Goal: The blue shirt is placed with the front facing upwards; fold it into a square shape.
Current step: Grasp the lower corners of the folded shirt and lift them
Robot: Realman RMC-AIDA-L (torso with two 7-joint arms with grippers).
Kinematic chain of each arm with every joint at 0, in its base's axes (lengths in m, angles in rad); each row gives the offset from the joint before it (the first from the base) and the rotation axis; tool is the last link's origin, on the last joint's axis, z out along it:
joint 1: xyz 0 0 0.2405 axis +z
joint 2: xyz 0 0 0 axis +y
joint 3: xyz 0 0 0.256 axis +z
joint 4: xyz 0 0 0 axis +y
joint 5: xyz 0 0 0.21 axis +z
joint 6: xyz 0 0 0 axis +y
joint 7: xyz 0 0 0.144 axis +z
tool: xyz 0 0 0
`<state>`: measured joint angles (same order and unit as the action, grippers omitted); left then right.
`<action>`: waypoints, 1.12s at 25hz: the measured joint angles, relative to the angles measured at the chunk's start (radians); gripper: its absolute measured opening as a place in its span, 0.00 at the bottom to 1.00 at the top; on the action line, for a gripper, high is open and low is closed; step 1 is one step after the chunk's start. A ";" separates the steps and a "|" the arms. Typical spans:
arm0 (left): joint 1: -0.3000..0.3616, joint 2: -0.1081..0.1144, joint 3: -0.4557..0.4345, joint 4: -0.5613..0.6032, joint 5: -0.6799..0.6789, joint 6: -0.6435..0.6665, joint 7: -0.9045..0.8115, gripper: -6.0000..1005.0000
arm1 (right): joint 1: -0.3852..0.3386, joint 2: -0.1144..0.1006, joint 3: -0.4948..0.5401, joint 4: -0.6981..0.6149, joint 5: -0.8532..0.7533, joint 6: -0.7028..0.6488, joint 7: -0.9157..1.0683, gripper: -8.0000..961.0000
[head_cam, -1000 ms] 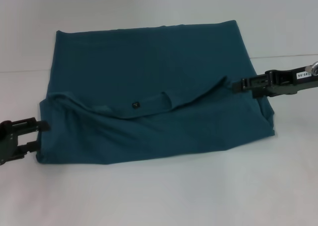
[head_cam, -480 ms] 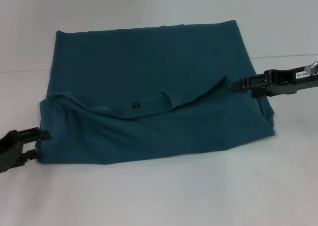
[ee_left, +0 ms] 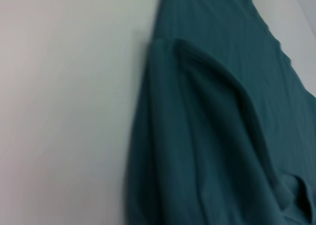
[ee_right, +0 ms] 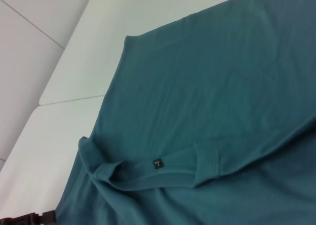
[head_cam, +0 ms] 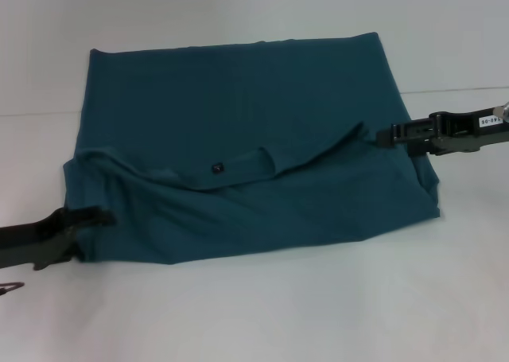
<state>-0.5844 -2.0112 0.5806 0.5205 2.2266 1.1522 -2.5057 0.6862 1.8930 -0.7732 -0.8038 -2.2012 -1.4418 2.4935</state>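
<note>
Our left end effector (head_cam: 94,216) lies low against the near left corner of the blue shirt (head_cam: 238,123), its dark tips laid on the cloth; they are spread, not pressed together. Our right end effector (head_cam: 380,136) sits at the opposite side, its tips at the end of the raised fold, and it is open, not pinching the fabric.

Between the two end effectors the shirt lies on the white worktop (head_cam: 254,314) as a rough rectangle, plain side up, with a second layer folded over the half nearer us. A curved ridge runs from the left end effector's side across to the right one, and the ribbed collar band (head_cam: 238,169) with its small dark label (head_cam: 215,168) sits midway along it.

The head view alone shows both end effectors and the whole outline. The right wrist view shows the collar band (ee_right: 163,168) close up, the square label (ee_right: 157,163) on it, and the left end effector (ee_right: 34,217) as a dark shape at the lower left, by the shirt's edge. The left wrist view shows only the shirt's edge (ee_left: 148,151) against the bare worktop (ee_left: 64,106), with soft rounded folds stacked along it.

The cloth is matte, soft knit, lightly rumpled; the worktop is smooth and pale.
</note>
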 joint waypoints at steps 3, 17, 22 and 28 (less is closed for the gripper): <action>-0.021 -0.008 0.003 -0.002 -0.002 -0.001 0.013 0.68 | 0.000 0.000 0.000 0.000 0.000 0.000 -0.001 0.96; -0.025 -0.001 0.003 0.001 -0.004 0.018 0.016 0.40 | -0.001 0.000 0.022 0.000 0.001 -0.024 -0.027 0.96; -0.017 0.005 -0.002 0.022 -0.019 0.101 0.070 0.13 | -0.012 -0.003 0.045 0.000 0.002 -0.091 -0.114 0.96; -0.006 0.020 -0.089 0.030 -0.033 0.184 0.109 0.06 | -0.065 -0.011 0.130 -0.002 -0.001 -0.130 -0.178 0.96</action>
<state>-0.5904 -1.9916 0.4916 0.5502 2.1940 1.3360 -2.3964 0.6212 1.8816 -0.6433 -0.8054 -2.2017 -1.5720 2.3159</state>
